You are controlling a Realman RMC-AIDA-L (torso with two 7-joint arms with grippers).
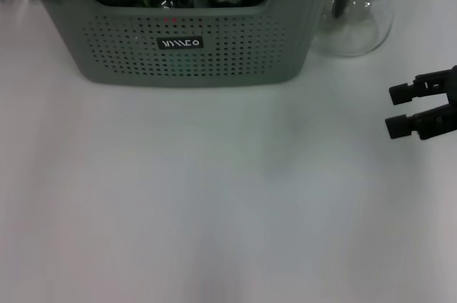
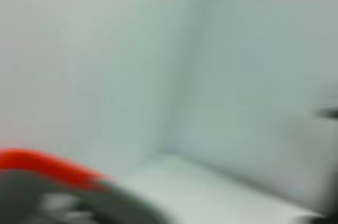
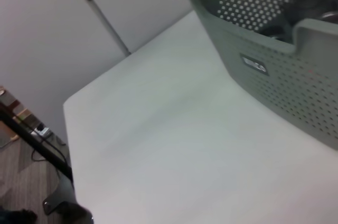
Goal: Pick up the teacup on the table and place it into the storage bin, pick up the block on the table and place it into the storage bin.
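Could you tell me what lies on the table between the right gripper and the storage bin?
Nothing: in the head view, only bare white table separates the open right gripper from the storage bin.

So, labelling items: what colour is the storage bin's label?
Black with white lettering, on the grey-green storage bin; the label shows best in the head view.
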